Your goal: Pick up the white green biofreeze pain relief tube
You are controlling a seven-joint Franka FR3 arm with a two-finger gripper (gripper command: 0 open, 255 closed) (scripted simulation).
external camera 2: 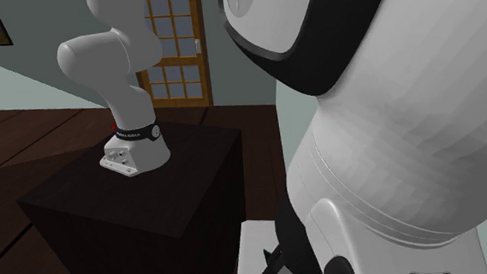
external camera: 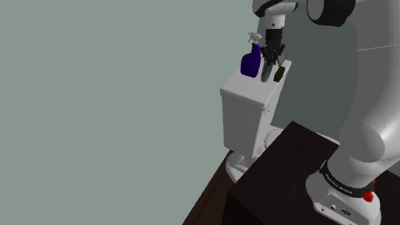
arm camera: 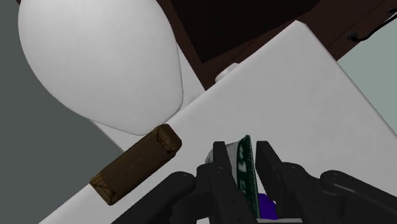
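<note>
One tube (arm camera: 243,162), one blue spray bottle (external camera: 251,62), one brown bar (arm camera: 137,164), one white toilet (external camera: 243,122), one dark stand (external camera: 274,189), one arm (external camera: 381,70).

Blue spray btl (external camera: 251,62), brown bar (arm camera: 135,164)

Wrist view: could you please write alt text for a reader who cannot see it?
The black gripper clasps a white and green tube over a white toilet tank lid. A brown bar lies at the lid's edge.
</note>
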